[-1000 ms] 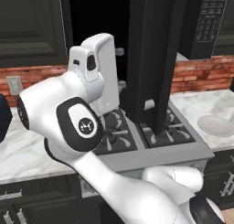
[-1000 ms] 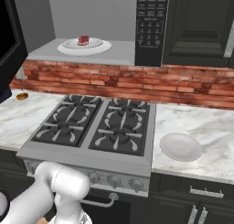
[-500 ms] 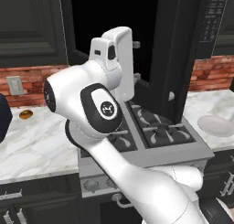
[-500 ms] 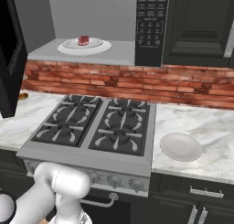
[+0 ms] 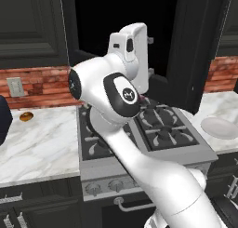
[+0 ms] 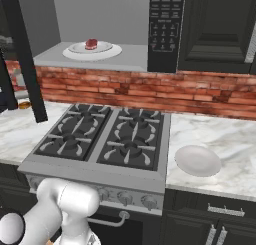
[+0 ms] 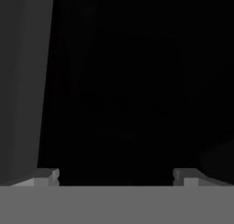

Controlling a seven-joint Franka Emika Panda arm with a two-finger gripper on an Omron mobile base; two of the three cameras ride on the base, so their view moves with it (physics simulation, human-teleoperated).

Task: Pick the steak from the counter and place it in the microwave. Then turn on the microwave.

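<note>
The steak [image 6: 91,43], a small dark-red slab, lies on the white round plate [image 6: 107,52] inside the microwave [image 6: 164,29], on its light grey floor. The microwave's dark door [image 6: 22,59] stands part-way open at the left, seen edge-on; it also rises right of my hand as a tall black panel [image 5: 197,50]. In the hand view my gripper [image 7: 115,176] is open, fingertips [image 7: 45,175] wide apart with nothing between them, facing a dark surface. The white marble counter [image 6: 210,134] flanks the stovetop.
A grey stovetop [image 6: 102,139] with black grates sits below the microwave. A white dish [image 6: 197,160] lies on the counter to its right. A small orange-brown item [image 5: 26,116] rests on the left counter. My white arm [image 5: 116,97] blocks much of the left base view.
My hand has swung right and upward. The microwave door has moved to the right in both base views. The steak and plate have stayed put.
</note>
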